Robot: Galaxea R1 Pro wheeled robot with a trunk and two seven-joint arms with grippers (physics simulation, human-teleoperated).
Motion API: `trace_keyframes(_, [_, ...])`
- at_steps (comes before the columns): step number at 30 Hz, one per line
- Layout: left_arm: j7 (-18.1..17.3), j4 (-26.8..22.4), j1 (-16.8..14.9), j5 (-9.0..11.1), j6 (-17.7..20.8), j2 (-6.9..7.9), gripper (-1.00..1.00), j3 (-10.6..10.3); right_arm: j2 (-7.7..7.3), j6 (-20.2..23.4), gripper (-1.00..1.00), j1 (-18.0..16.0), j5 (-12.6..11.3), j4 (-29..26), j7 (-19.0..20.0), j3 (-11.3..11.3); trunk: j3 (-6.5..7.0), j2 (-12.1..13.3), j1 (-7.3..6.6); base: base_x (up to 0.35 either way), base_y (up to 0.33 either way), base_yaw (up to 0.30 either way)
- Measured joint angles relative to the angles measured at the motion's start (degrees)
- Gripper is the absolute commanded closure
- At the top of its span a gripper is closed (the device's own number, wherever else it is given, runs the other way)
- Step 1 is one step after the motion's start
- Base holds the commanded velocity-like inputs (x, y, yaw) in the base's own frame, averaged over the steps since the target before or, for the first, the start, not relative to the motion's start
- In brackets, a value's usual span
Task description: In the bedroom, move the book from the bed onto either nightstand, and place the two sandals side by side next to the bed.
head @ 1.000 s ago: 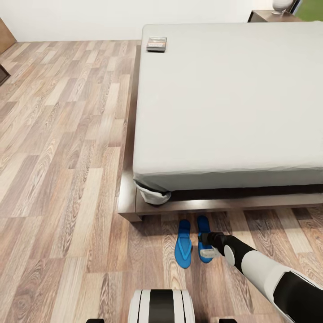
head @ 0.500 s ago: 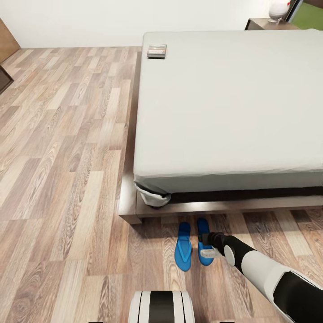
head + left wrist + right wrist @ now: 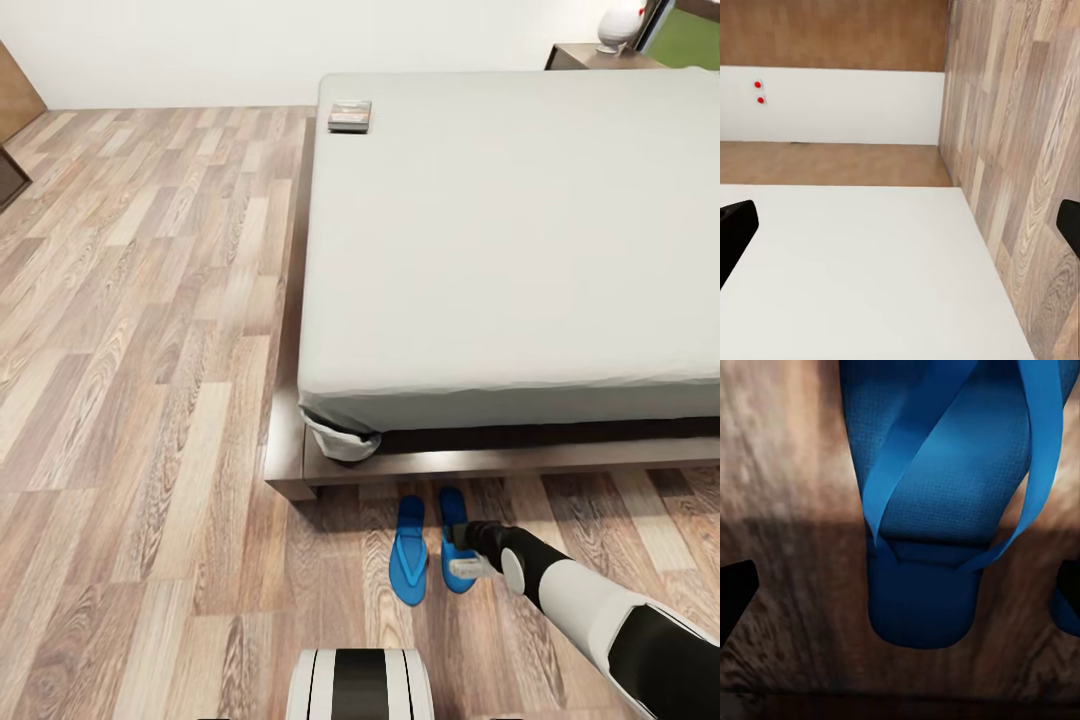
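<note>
Two blue sandals lie side by side on the wood floor just in front of the bed's foot end, the left sandal (image 3: 409, 552) and the right sandal (image 3: 453, 507). My right gripper (image 3: 459, 551) hovers low over the right sandal (image 3: 937, 510), open, its dark fingertips (image 3: 735, 592) far apart on either side of it and clear of it. The book (image 3: 349, 115) rests on the grey mattress of the bed (image 3: 520, 240) at its far left corner. A dark nightstand (image 3: 590, 55) stands beyond the bed's far right corner. My left gripper (image 3: 900, 225) is open and holds nothing.
The bed's dark wooden frame (image 3: 420, 462) juts out low just beyond the sandals. A white lamp (image 3: 620, 22) stands on the nightstand. Wide plank floor (image 3: 140, 330) stretches left of the bed. My white base (image 3: 360, 685) is at the lower edge.
The head view has tilted up slightly. My right gripper stays open over the right sandal, and the sandals and book have not moved.
</note>
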Motion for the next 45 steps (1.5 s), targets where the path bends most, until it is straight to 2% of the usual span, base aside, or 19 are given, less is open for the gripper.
trace_keyframes(3, [-0.03, 0.00, -0.02, 0.00, 0.00, 0.00, -1.00, 0.00, -0.01, 0.00, -1.00, 0.00, 0.00, 0.53, 0.00, 0.02, 0.66, 0.04, -0.08, 0.000, 0.000, 0.000])
trace_keyframes(14, [0.00, 0.00, 0.01, 0.00, 0.01, 0.00, -1.00, -0.98, -0.07, -0.05, -1.00, 0.00, -0.01, 1.05, -0.01, 0.11, 0.67, 0.04, -0.07, 0.000, 0.000, 0.000])
trace_keyframes(22, [-0.02, 0.00, -0.02, 0.00, 0.05, 0.00, -1.00, -1.29, -0.08, -0.14, -1.00, 0.00, 0.00, 1.11, -0.01, 0.12, 2.44, 0.15, -0.28, 0.000, 0.000, 0.000])
trace_keyframes(32, [-0.04, 0.00, -0.03, 0.00, 0.07, 0.00, -1.00, -1.41, -0.08, -0.17, -1.00, 0.00, -0.01, 1.18, -0.01, 0.15, 2.45, 0.15, -0.28, 0.000, 0.000, 0.000])
trace_keyframes(38, [-0.07, 0.00, -0.01, 0.00, 0.08, 0.00, -1.00, -1.46, -0.08, -0.23, -1.00, 0.00, 0.02, 1.19, -0.01, 0.23, 3.77, 0.23, -0.44, 0.000, 0.000, 0.000])
trace_keyframes(45, [-0.07, 0.00, 0.01, 0.00, 0.09, 0.00, -1.00, -1.49, -0.08, -0.25, -1.00, 0.00, 0.00, 2.29, -0.03, 2.46, 4.00, 0.24, -0.46, 0.000, 0.000, 0.000])
